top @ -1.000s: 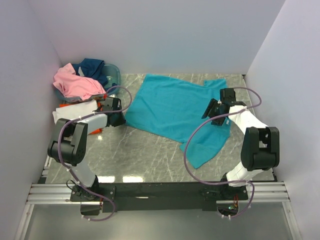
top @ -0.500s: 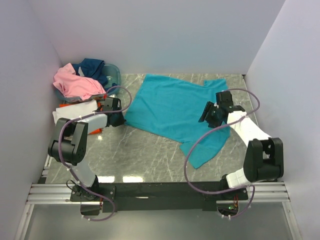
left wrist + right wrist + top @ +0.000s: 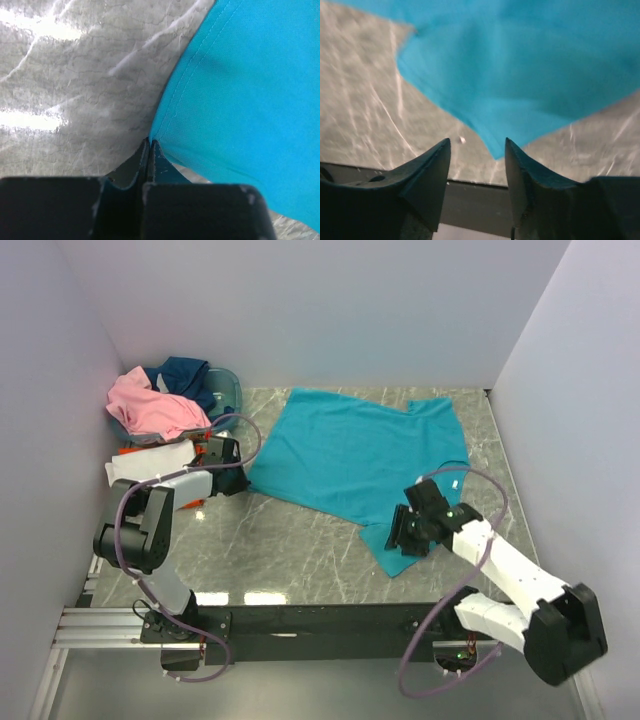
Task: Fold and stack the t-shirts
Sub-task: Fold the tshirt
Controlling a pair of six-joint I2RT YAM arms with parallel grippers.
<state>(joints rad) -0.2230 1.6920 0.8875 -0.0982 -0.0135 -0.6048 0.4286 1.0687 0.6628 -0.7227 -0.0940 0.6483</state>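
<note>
The teal t-shirt (image 3: 350, 455) lies spread flat across the middle of the table. My left gripper (image 3: 240, 480) is shut on its left corner; in the left wrist view the closed fingertips (image 3: 149, 150) pinch the hem of the teal cloth (image 3: 240, 90). My right gripper (image 3: 398, 538) is open and empty, hovering over the shirt's near corner (image 3: 496, 150), which lies between its fingers (image 3: 432, 165). The pink t-shirt (image 3: 150, 407) and navy t-shirt (image 3: 188, 375) are heaped at the back left. The white t-shirt (image 3: 150, 458) and a bit of the orange t-shirt (image 3: 135, 450) lie beside them.
An oval blue-grey basket (image 3: 226, 388) stands at the back left under the heaped shirts. White walls close in the left, back and right sides. A black rail (image 3: 320, 620) runs along the table's near edge.
My right gripper has swung from the shirt's right side, near the sleeve, down and toward the near edge to the shirt's near corner. The left gripper has stayed put on the left corner.
</note>
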